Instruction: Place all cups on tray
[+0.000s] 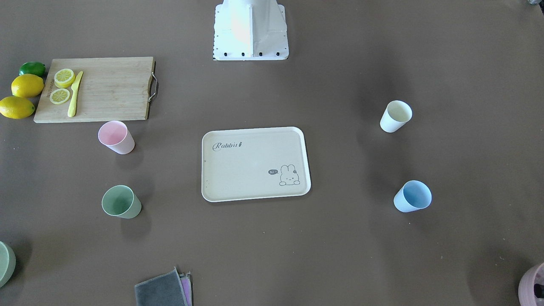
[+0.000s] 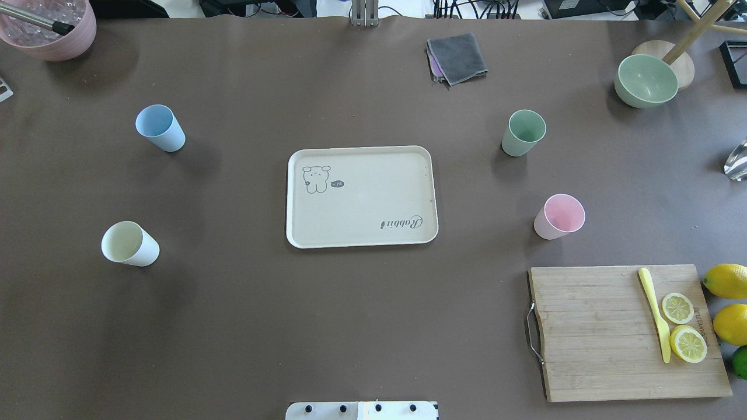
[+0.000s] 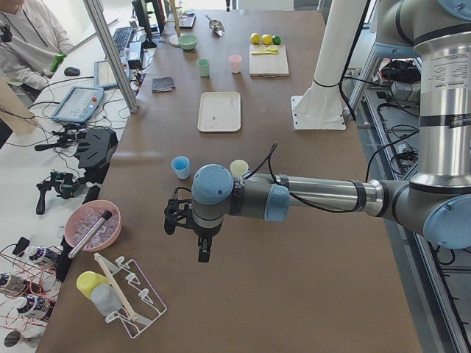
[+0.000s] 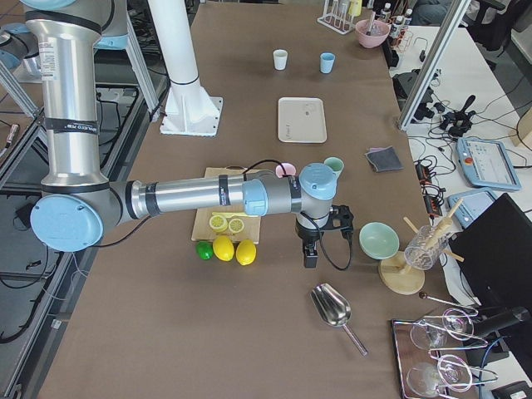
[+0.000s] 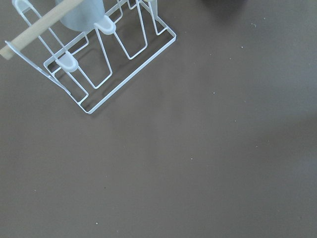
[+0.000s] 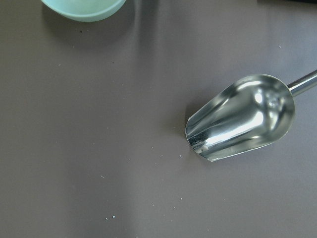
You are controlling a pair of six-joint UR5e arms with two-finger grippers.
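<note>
Left gripper (image 3: 202, 252) hangs over bare table (image 3: 294, 294), fingers pointing down. It shows only from the side, so I cannot tell whether its jaws are apart or together. Closest to it is the white wire rack (image 5: 99, 59), just off to one side beneath its camera. A little beyond the gripper, the blue cup (image 3: 180, 167) and the white cup (image 3: 238, 167) both stand upright on the table. Further on lies the tray (image 2: 362, 198), flat with nothing on it, well apart from this gripper.

Over to the right gripper (image 4: 309, 254): it also points down, and whether it is parted or closed is impossible to judge from here. Nearest it, the metal scoop (image 6: 242, 116) lies on the table, then the green bowl (image 6: 84, 7). Past its arm is the cutting board (image 2: 589, 332). Then come the pink cup (image 2: 559, 216) and the green cup (image 2: 523, 133), upright, between this gripper and the tray. All four cups stand off the tray.
</note>
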